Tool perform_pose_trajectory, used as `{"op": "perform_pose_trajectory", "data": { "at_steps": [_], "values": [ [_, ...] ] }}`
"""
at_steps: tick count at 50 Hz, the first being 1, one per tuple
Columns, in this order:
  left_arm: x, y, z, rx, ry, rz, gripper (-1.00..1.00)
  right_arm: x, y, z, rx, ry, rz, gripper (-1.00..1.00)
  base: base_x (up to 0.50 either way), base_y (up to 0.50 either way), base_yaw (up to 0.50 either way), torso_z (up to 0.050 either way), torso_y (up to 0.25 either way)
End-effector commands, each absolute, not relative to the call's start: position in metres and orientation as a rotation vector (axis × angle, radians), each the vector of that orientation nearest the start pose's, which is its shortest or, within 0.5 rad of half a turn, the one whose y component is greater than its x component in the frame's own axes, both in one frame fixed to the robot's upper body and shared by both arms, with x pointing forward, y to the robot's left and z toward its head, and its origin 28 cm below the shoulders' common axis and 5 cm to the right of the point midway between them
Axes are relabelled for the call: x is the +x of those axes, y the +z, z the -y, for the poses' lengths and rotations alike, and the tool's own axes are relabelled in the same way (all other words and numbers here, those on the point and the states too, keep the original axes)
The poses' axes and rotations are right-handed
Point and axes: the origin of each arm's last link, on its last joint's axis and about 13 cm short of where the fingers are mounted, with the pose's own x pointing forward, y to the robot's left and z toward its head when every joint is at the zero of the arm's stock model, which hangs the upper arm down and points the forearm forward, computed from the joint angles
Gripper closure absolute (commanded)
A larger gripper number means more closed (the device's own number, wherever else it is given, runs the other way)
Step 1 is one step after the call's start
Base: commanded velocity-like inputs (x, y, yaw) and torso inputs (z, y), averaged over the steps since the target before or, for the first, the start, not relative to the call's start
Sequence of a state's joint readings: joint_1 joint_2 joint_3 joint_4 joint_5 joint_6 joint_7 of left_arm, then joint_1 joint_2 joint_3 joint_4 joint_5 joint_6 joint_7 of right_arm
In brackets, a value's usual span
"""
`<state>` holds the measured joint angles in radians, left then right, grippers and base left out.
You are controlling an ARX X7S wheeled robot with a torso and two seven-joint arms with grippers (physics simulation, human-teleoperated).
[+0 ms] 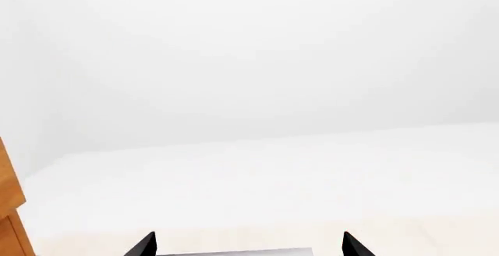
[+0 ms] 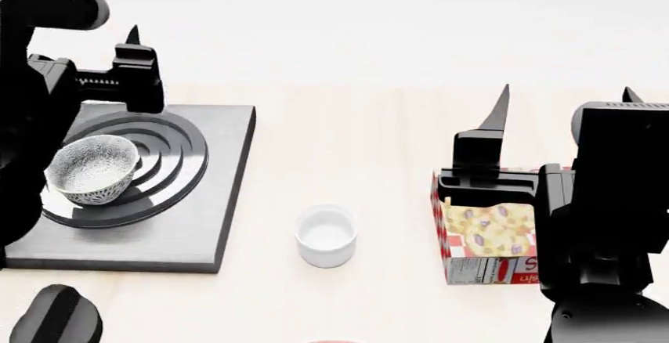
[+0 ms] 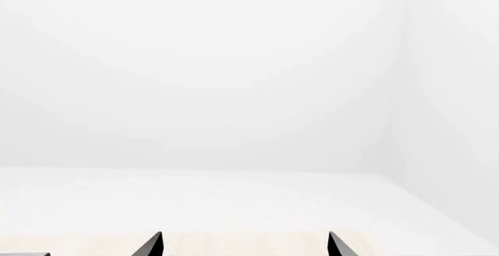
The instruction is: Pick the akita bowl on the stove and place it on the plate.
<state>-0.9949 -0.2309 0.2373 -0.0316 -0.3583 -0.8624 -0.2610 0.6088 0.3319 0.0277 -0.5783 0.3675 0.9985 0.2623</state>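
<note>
The akita bowl (image 2: 94,169), white with speckled grey pattern, sits on the ring burner of the dark-grey stove (image 2: 215,202) at the left of the head view. My left gripper (image 1: 249,245) hovers over the stove's far side, beyond the bowl, fingers spread wide and empty; one fingertip (image 2: 133,39) shows in the head view. The stove's grey edge (image 1: 234,252) peeks between the tips. My right gripper (image 2: 566,96) stands open on the right, above a snack box, holding nothing. Of the plate, only a thin red sliver (image 2: 334,341) shows at the bottom edge.
A small plain white cup (image 2: 326,236) stands on the light wooden table (image 2: 356,139) between stove and box. A red-checked snack box (image 2: 486,241) lies under the right arm. A brown wooden edge (image 1: 8,209) shows in the left wrist view. White wall behind.
</note>
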Motion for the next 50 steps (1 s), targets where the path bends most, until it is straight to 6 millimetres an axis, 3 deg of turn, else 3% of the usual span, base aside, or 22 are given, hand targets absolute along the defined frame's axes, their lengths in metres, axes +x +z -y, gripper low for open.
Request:
{"op": "perform_pose_trajectory", "data": {
  "at_steps": [1,12,23,50],
  "values": [
    [0.371,0.276,-0.216,0.014,-0.022,0.018,-1.00,0.261,0.218,0.146,-0.070,-0.133,0.173,-1.00,0.00,0.00,0.00,0.000,0.000],
    [0.395,0.290,-0.215,-0.019,0.028,-0.035,-1.00,0.262,0.217,0.147,-0.068,-0.133,0.172,-1.00,0.00,0.00,0.00,0.000,0.000],
    [0.413,0.278,-0.216,-0.028,0.082,-0.105,-1.00,0.262,0.217,0.147,-0.068,-0.132,0.171,-1.00,0.00,0.00,0.00,0.000,0.000],
    [0.418,0.254,-0.214,-0.057,0.010,-0.104,-1.00,0.262,0.217,0.147,-0.063,-0.131,0.169,-1.00,0.00,0.00,0.00,0.000,0.000]
  ]
}}
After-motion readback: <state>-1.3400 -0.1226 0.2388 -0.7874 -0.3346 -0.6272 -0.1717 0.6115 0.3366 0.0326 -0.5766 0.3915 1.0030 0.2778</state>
